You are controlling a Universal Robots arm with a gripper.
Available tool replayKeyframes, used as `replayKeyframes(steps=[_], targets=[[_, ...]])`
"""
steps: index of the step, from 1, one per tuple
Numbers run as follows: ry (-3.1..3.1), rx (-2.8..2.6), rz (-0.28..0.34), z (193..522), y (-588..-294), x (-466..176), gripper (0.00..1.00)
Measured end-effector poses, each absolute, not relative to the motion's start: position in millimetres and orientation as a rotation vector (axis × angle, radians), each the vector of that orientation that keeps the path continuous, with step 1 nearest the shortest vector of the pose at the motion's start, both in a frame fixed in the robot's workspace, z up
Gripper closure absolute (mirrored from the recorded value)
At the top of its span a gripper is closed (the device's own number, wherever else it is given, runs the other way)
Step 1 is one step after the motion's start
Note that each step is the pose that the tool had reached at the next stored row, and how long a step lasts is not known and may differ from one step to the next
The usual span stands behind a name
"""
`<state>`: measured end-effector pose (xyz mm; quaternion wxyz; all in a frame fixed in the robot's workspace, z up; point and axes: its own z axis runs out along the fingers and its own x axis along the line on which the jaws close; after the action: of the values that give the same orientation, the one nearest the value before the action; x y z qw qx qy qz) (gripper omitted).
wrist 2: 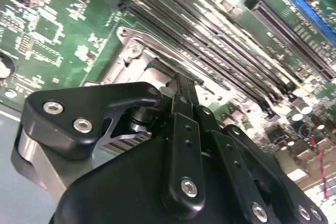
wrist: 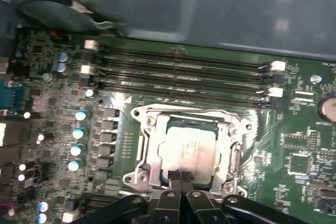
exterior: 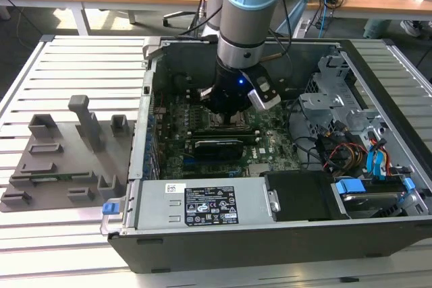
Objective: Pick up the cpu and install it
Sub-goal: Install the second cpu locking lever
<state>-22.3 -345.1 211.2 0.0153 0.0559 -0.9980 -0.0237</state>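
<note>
though partly under the hand [wrist: 181,178], one cpu [wrist: 190,148]

The exterior view looks down from above and in front at the open computer case [exterior: 270,166] on a slatted table [exterior: 81,59]. Both wrist views look from very near, past the gripper [wrist: 181,178], at the green board [wrist: 52,129] with its metal socket frame [wrist 2: 134,51].

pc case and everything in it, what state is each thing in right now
pc case: side panel off, motherboard exposed
cpu: lying flat inside the socket frame
socket frame: open, nothing covering the cpu
gripper: down at the cpu's edge, jaws close together
grey tray: on the table beside the case
</note>
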Motion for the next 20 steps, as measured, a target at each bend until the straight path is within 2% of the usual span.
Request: replayKeyframes(steps=[3,7,20], targets=[[-3.104,0.173,-0.051,211.4,-337.6,-18.0,0.89],[-3.102,0.172,0.009,217.2,-327.8,-14.9,0.89],[-3.1,0.171,0.068,273.5,-324.6,-14.8,0.89]])
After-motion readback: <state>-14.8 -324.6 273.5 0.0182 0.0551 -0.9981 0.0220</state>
